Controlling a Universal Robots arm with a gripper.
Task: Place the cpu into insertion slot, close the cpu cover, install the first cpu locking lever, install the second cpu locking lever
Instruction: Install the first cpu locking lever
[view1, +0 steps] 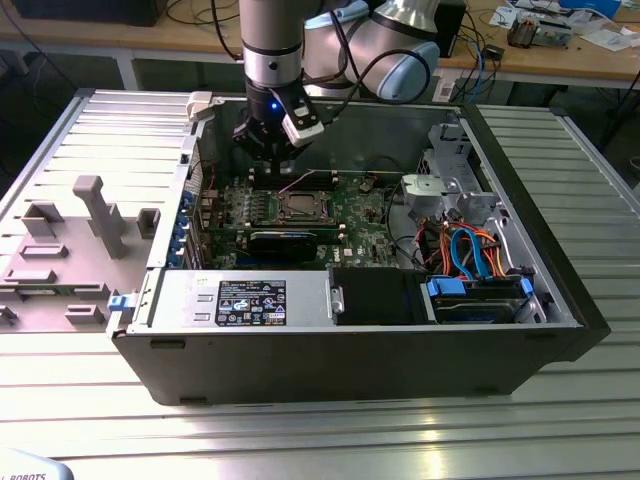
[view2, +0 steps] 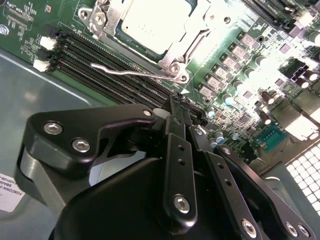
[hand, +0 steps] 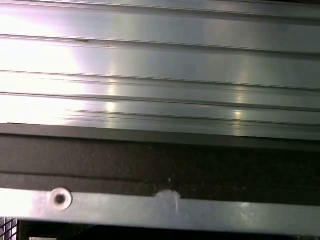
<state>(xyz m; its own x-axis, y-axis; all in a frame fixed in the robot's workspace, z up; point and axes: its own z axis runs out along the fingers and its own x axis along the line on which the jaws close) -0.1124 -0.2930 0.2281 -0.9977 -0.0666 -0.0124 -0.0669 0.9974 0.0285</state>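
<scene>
Jaws (view2: 176, 107) pressed together, holding nothing, just above the long black memory slots (view2: 105, 67) near the thin metal lever (view2: 131, 72). Cpu (view2: 155, 22) sitting flat in the insertion slot (view1: 299, 207) on the green board (view1: 362, 220), silvery cpu cover (view2: 187, 42) down around it.

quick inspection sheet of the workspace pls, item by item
surface: ribbed metal table bearing an open computer case
job's things: cpu in the socket, cover down over it; one lever raised off the board
clutter: grey fixture blocks at the exterior view's left
grippers: gripper above the memory slots, empty
cables: orange and blue bundle in the case
surroundings: wooden bench behind
</scene>
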